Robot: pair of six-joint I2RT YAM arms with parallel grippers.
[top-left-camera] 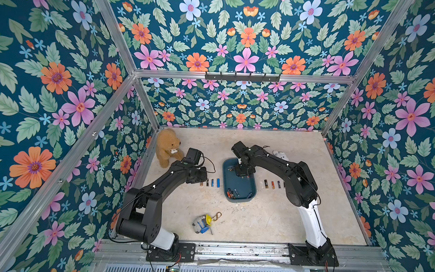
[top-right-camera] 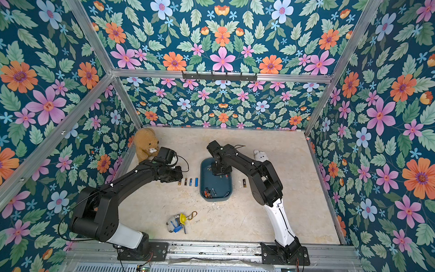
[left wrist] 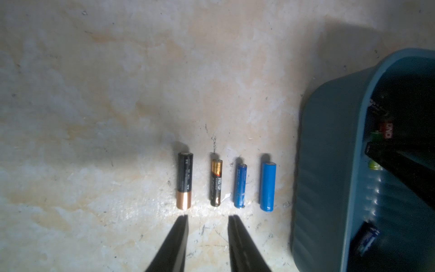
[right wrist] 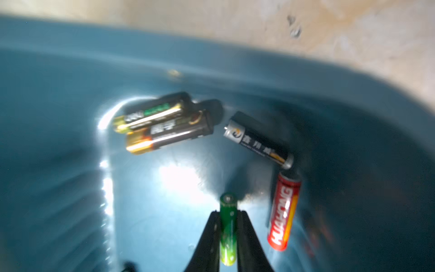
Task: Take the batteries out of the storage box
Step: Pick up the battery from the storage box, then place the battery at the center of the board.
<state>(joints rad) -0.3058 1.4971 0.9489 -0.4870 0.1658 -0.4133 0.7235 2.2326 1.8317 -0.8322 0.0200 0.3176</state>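
- We read "HUAHONG" in white capitals along the red battery (right wrist: 283,212) in the blue box (right wrist: 70,70).
- In the left wrist view, its white letters "ONG" show.
- The black battery with silver ends (right wrist: 257,140) bears a round logo and white Chinese characters, which we cannot read surely.
- The two black and gold batteries (right wrist: 169,131) carry print too blurred for us.
- The black and copper battery (left wrist: 184,180) has print too small to read.

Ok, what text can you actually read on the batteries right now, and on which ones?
"HUAHONG": on the red battery in the storage box.
Black-and-silver battery: Chinese characters, too blurred to read.
Black-and-gold battery: print blurred, unreadable.
Green battery in the right pincer: nothing readable.
The batteries on the table: print too small to read.
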